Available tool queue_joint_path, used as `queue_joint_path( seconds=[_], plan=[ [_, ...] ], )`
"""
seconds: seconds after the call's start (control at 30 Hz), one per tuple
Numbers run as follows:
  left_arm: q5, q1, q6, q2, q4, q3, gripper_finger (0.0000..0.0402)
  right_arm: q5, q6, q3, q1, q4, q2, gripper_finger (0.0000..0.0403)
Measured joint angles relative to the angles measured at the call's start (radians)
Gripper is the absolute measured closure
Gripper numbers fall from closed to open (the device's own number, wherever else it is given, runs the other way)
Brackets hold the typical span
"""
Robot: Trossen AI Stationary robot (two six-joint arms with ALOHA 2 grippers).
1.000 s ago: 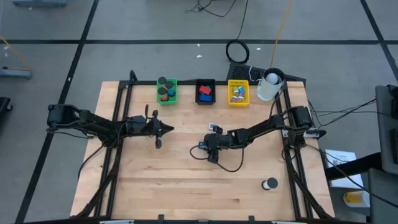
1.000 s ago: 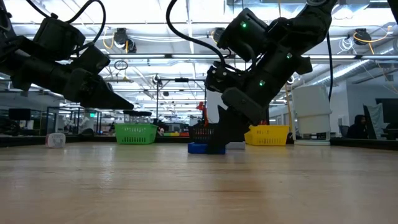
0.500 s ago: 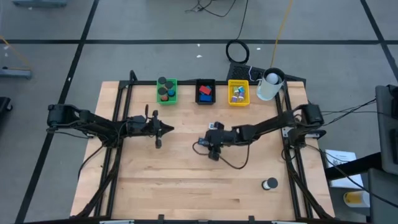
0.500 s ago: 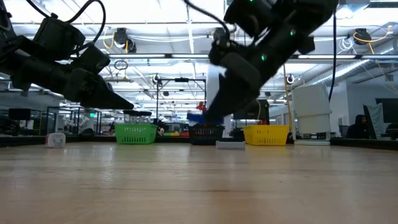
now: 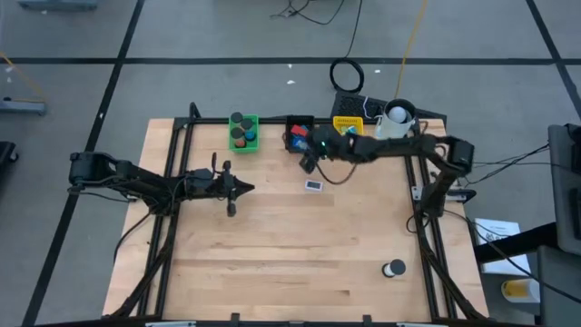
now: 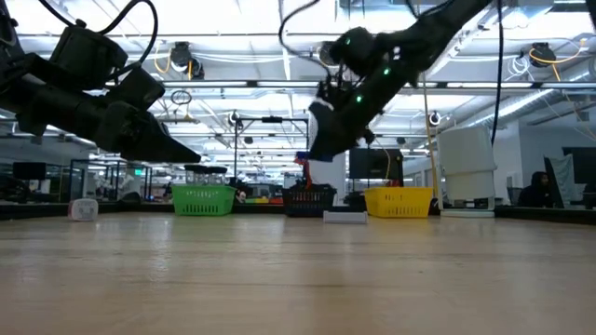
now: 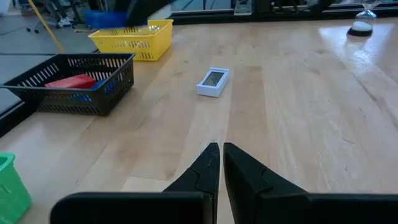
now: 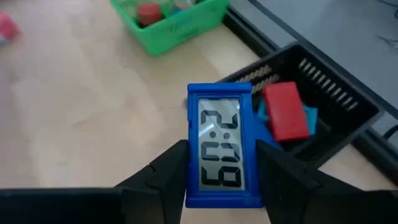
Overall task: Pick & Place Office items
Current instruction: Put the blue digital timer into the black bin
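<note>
Blue little clock (image 8: 219,152) is clamped in the right pincer (image 8: 219,171), hovering just by the black tray (image 8: 336,102). Next it probably needs centring over it, then letting go. Left pincer (image 7: 217,163) waits shut, empty, above the surface (image 7: 298,112).

The table (image 5: 272,263) is pale wood laid in planks, with a smooth satin sheen and visible grain, and it is edged by a dark matt metal frame (image 5: 172,182) at the left of the high view. The green tray (image 8: 180,22), black tray (image 7: 68,84) and yellow tray (image 7: 134,40) all look like moulded plastic mesh, and in the right wrist view the small blue clock (image 8: 221,152) has a smooth plastic case with a glossy grey display, beside a smooth red block (image 8: 285,111) that looks plastic too. The right gripper's fingers (image 8: 283,180) and the left gripper's fingers (image 7: 208,171) are matt black plastic, and the white cup (image 5: 392,125) at the upper right of the high view looks smooth and dull.
</note>
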Motion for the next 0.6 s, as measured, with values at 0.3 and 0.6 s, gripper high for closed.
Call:
queue_joint_path(
  seconds=[0.3, 0.6],
  plan=[
    [0.000, -0.003, -0.001, 0.000, -0.005, 0.000, 0.0371, -0.153, -0.078, 0.130, -0.165, -0.014, 0.174, 0.0239],
    [0.000, -0.004, 0.003, 0.000, -0.005, 0.000, 0.0371, -0.263, -0.099, 0.139, -0.192, -0.015, 0.205, 0.0241]
  ],
)
